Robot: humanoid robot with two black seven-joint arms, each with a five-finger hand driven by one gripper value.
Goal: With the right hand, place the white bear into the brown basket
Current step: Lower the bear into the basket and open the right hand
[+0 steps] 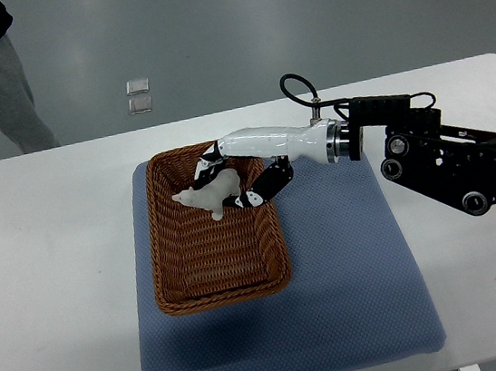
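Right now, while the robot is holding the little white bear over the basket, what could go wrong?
1. The right hand grips the white bear above the brown basket, near its far end. If it lets go from there, the bear might bounce or tip over.
2. The fingers hang close to the basket's right rim, so pulling back could snag it and drag the basket across the blue mat.

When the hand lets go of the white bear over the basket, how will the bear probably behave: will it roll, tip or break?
The white bear looks small and rigid, so it probably keeps its shape in the right hand. Its uneven body with legs suggests it may tip onto its side rather than roll. The brown basket has woven walls that would likely contain it.
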